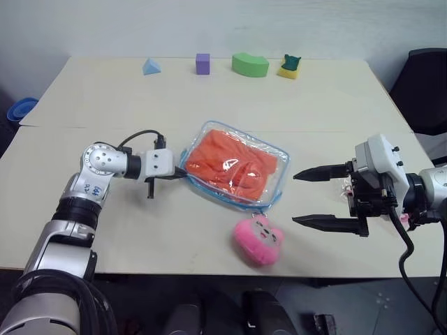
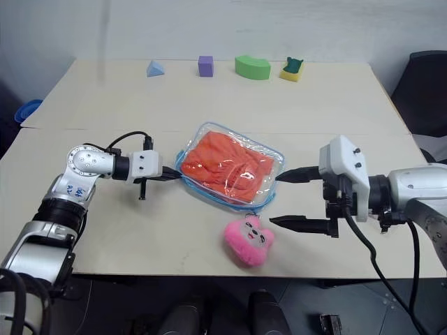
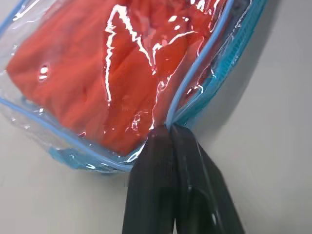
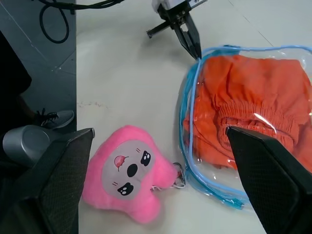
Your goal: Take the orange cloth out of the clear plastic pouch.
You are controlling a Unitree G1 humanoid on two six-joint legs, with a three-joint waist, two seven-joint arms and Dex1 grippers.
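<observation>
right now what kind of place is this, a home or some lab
Probably a robot test lab, not a home: a plain beige table against a bare wall, foam shape blocks lined up at the back, an office chair beside it.

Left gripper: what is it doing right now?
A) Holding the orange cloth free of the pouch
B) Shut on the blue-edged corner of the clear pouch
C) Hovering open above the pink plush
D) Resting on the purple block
B: the left gripper is pinched shut on the clear plastic pouch at its blue edging, with the orange cloth inside.
</observation>
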